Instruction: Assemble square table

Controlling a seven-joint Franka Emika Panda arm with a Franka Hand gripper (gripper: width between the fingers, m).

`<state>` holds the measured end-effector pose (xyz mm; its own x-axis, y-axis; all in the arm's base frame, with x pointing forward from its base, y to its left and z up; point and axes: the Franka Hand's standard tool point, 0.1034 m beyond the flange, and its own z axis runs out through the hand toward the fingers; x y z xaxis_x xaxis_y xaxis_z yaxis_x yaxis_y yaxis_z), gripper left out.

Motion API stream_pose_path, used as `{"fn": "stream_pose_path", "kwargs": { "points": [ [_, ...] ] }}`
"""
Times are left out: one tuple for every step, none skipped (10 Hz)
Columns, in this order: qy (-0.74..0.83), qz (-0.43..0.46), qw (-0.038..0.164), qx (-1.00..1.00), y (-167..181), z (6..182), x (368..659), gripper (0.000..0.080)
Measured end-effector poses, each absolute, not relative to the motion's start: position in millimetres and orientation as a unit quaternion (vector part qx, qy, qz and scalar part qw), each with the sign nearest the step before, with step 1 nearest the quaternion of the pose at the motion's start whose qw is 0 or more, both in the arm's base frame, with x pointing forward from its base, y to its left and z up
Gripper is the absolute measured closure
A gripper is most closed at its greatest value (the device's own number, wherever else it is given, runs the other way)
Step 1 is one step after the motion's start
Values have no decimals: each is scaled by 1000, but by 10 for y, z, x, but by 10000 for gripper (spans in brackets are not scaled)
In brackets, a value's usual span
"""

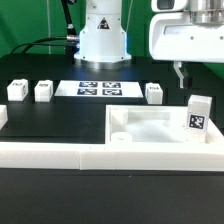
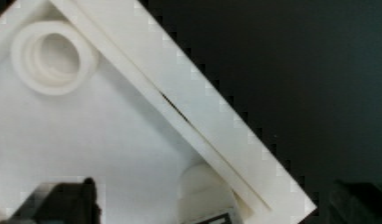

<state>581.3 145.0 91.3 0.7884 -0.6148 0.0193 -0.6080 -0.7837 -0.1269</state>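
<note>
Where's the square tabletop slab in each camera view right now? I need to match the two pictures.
Exterior view: the tabletop slab lies at the exterior view's right, behind the white rail, below the gripper.
Wrist view: the tabletop slab fills about half the picture, one round corner hole showing.
Shared landmark: the open gripper's fingers.

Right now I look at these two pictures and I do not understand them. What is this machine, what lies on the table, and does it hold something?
It is a white robot arm with a two-finger gripper. One picture comes from a camera off the arm; the other from a camera on its wrist, looking at the square slab and one round corner hole. On the black table lie the slab, four small tagged leg blocks, a flat marker board and a low white rail. The gripper is open and holds nothing.
</note>
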Motion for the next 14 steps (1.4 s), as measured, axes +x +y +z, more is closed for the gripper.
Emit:
{"fn": "stream_pose_path", "kwargs": {
  "points": [
    [271, -33, 56, -960, 1419, 899, 5790, 150],
    [211, -21, 57, -976, 1308, 802, 5620, 150],
    [176, 4, 50, -983, 1226, 697, 5467, 150],
    [140, 7, 43, -989, 1212, 660, 5437, 150],
    [124, 4, 43, -991, 1210, 672, 5456, 150],
    [81, 2, 39, -996, 1188, 670, 5458, 150],
    [44, 1, 36, -998, 1168, 669, 5461, 150],
    [15, 0, 33, -999, 1151, 669, 5464, 150],
    [29, 0, 33, -999, 1151, 667, 5463, 150],
    [28, 22, 38, -999, 1139, 646, 5354, 150],
    [30, 87, 51, -994, 1090, 608, 5040, 150],
    [20, 96, 37, -994, 1054, 577, 4903, 150],
    [10, 114, 26, -993, 1119, 553, 4771, 150],
    [13, 161, 30, -986, 1094, 571, 4756, 150]
  ]
}}
